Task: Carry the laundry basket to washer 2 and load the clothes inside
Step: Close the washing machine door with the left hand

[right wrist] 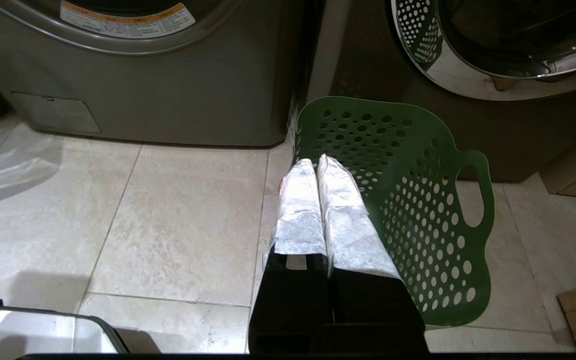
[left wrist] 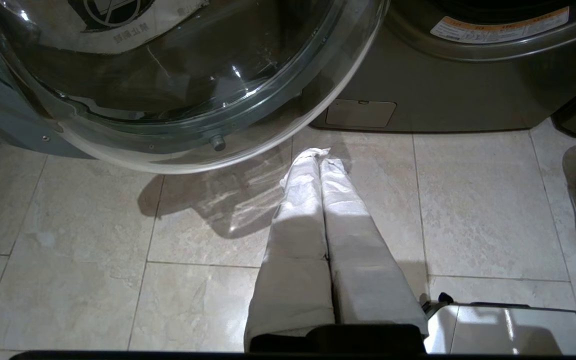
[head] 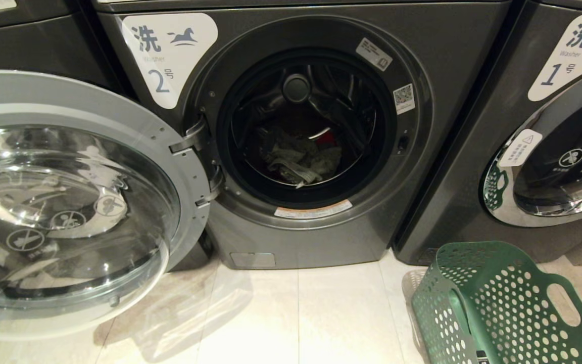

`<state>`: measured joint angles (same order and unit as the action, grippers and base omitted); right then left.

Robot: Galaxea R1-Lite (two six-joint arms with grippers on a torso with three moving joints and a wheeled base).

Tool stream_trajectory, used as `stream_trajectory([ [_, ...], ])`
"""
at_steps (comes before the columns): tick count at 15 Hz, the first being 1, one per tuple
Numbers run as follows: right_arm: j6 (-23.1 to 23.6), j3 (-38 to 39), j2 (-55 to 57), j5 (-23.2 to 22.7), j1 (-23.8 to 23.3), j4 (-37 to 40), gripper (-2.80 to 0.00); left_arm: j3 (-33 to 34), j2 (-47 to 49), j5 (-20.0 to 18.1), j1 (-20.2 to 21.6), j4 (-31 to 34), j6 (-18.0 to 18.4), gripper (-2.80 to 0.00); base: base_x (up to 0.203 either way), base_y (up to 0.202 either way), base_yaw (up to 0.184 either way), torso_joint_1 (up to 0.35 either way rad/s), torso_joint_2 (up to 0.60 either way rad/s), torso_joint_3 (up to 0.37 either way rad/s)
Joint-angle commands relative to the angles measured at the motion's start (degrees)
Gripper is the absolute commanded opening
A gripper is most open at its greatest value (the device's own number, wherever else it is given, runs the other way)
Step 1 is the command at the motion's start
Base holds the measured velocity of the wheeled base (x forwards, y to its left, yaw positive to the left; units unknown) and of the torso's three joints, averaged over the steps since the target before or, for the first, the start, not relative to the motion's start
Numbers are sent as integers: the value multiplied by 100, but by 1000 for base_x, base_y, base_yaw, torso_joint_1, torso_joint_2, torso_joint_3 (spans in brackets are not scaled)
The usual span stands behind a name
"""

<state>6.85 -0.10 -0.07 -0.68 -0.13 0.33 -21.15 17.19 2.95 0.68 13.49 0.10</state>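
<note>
The clothes [head: 298, 162] lie inside the washer [head: 296, 126]; its door [head: 68, 202] hangs open to the left. The basket [head: 498, 303] sits right of the washer. The left gripper [left wrist: 319, 155], pressed closed and empty, is nearer the door; the right gripper [right wrist: 316, 165], likewise closed, hovers over the basket.

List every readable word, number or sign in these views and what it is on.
"洗", "Washer", "2号" and a horse sign: white label on the dark grey front-loading washer with the open door.
"洗", "Washer", "1号": white label on the neighbouring dark grey washer.
Round prohibition signs: open glass door.
Stickers, QR code, orange-edged warning strips: too small.
</note>
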Motion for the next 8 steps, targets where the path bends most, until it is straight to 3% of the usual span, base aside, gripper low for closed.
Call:
stream_trajectory([
  [1, 1, 1, 7, -2, 5, 2, -280, 23, 6, 4, 2, 18, -1, -280, 0, 0, 0, 0, 0, 0],
  [3, 0, 1, 7, -2, 5, 2, -280, 32, -21, 3, 2, 105, 57, -280, 27, 0, -1, -1, 5, 1],
  [8, -8, 1, 7, -2, 0, 2, -280, 134, -321, -12, 2, 118, 300, -280, 151, 0, 1, 6, 1, 2],
])
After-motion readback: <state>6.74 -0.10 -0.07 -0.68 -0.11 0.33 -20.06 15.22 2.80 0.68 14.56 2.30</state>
